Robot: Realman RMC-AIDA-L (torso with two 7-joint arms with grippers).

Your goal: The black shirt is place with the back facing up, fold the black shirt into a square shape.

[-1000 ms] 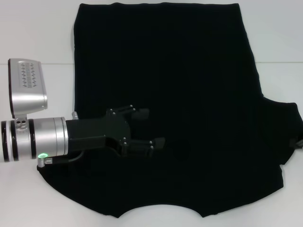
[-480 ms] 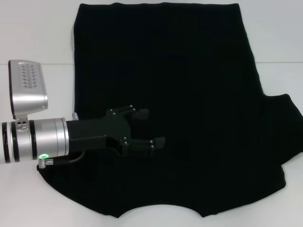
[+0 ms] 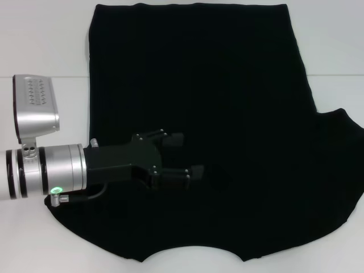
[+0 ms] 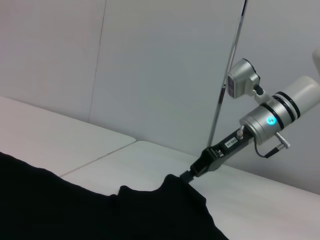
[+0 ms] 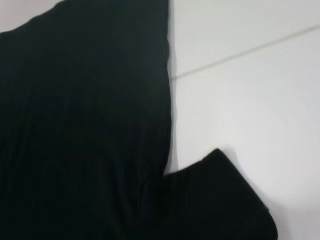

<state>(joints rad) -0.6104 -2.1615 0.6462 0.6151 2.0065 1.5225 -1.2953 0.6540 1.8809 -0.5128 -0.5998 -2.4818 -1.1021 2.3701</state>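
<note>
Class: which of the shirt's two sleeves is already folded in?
The robot's-left sleeve, under the left pincer; the black shirt's right sleeve is held up by the right gripper.

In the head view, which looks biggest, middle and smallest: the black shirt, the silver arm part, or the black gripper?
1. The black shirt, by far.
2. The silver arm part.
3. The left gripper, jaws apart; nearly the arm part's size, so unsure.

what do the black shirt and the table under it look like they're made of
The black shirt looks like soft matte knit fabric, perhaps cotton: no sheen, limp curved edges, faint ribbing in the right wrist view. The table looks like a smooth white hard panel, possibly laminate, with a thin seam between sections.
</note>
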